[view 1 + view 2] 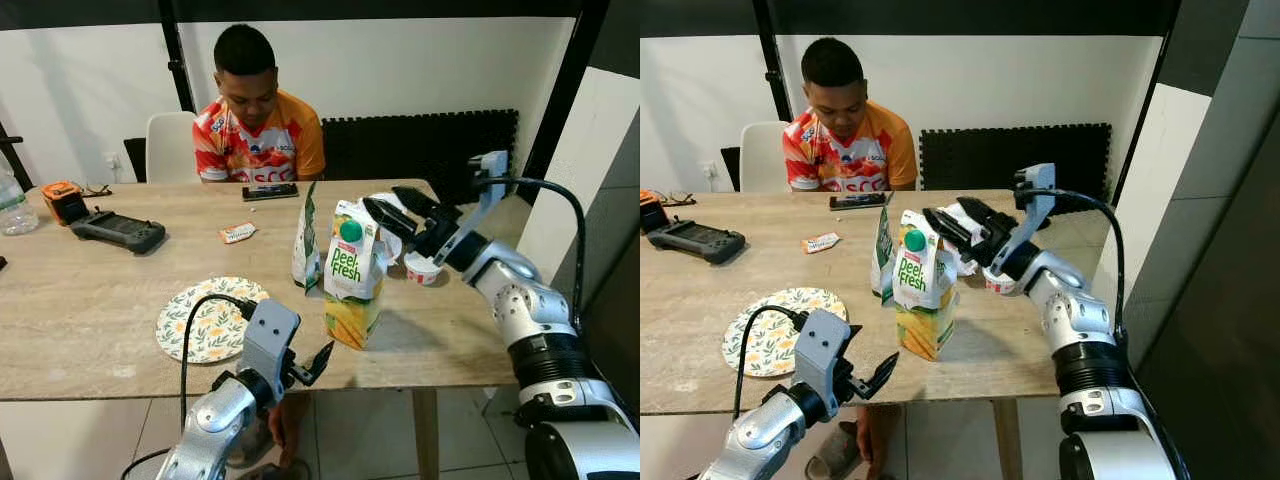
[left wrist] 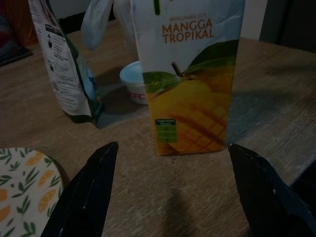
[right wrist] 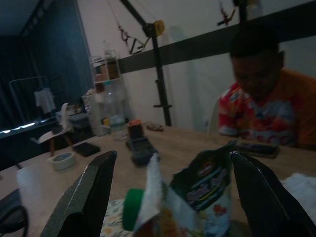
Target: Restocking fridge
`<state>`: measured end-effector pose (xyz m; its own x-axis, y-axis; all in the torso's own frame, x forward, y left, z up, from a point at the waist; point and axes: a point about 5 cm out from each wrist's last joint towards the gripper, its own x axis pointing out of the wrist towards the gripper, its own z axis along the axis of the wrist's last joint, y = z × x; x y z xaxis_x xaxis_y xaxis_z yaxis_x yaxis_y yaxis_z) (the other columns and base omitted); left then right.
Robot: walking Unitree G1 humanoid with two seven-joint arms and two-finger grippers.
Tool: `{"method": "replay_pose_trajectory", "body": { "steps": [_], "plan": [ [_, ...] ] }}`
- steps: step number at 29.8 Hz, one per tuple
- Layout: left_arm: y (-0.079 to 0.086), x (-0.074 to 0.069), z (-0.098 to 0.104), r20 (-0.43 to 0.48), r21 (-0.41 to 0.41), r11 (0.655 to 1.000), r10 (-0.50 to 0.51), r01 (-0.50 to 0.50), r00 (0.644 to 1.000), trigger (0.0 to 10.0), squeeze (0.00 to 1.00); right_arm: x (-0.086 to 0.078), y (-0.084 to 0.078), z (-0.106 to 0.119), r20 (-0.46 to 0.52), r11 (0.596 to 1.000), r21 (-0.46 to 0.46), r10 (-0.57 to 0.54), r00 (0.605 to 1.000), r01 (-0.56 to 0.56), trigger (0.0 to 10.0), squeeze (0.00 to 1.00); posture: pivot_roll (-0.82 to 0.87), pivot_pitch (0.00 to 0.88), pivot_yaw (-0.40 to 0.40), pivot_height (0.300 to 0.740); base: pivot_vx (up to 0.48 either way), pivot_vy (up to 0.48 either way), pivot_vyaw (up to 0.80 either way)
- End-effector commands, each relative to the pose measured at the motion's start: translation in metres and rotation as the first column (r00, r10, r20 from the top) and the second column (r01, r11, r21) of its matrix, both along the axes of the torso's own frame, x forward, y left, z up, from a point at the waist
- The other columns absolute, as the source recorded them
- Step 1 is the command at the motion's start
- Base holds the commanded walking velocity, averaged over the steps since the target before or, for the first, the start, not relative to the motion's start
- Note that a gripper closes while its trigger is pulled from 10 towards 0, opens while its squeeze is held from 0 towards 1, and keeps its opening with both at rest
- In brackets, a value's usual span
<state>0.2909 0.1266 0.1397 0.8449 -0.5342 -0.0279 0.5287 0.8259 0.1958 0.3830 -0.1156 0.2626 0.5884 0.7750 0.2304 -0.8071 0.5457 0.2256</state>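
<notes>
Head views, progress: I judge the restocking barely begun. The juice carton (image 1: pixel 352 272) stands upright on the table (image 1: pixel 90 320), with a green-and-white pouch (image 1: pixel 306 240) just behind it and a small white cup (image 1: pixel 422 268) beside it; nothing is lifted.
Head views, right gripper (image 1: pixel 392 214): I have it high by the carton's top, fingers spread, touching nothing that I can make out.
Head views, left gripper (image 1: pixel 878 376): low at the table's near edge, holding nothing.
Left wrist view: both fingers (image 2: pixel 84 195) stand wide apart, the carton framed between them (mango print facing me), well clear of contact.
Right wrist view: fingers (image 3: pixel 86 197) wide apart above the carton's green cap (image 3: pixel 132 210); a person sits behind the table.
</notes>
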Motion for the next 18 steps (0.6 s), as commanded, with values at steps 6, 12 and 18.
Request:
{"method": "replay_pose_trajectory", "body": {
  "steps": [6, 12, 18],
  "plan": [
    [-0.003, 0.001, -0.001, -0.011, -0.024, 1.0, 0.001, -0.002, 1.0, 10.0, 0.0, -0.004, 0.014, -0.01, -0.023, 0.998, -0.041, 0.054, 0.998, -0.055, 10.0, 0.0, -0.06, 0.047, 0.003, 0.74, 0.0, 0.0, 0.0],
    [-0.004, 0.002, 0.001, -0.007, -0.046, 0.999, 0.009, -0.009, 1.0, 10.0, 0.0, -0.005, 0.022, -0.017, -0.033, 0.995, -0.063, 0.072, 0.997, -0.074, 10.0, 0.0, -0.06, 0.034, -0.004, 0.74, 0.0, 0.0, 0.0],
    [-0.002, 0.001, 0.001, -0.003, -0.049, 0.999, 0.022, -0.022, 1.0, 10.0, 0.0, -0.001, 0.033, -0.024, -0.05, 0.994, -0.085, 0.063, 0.997, -0.067, 10.0, 0.0, -0.05, 0.03, -0.02, 0.74, 0.0, 0.0, 0.0]
  ]
}}
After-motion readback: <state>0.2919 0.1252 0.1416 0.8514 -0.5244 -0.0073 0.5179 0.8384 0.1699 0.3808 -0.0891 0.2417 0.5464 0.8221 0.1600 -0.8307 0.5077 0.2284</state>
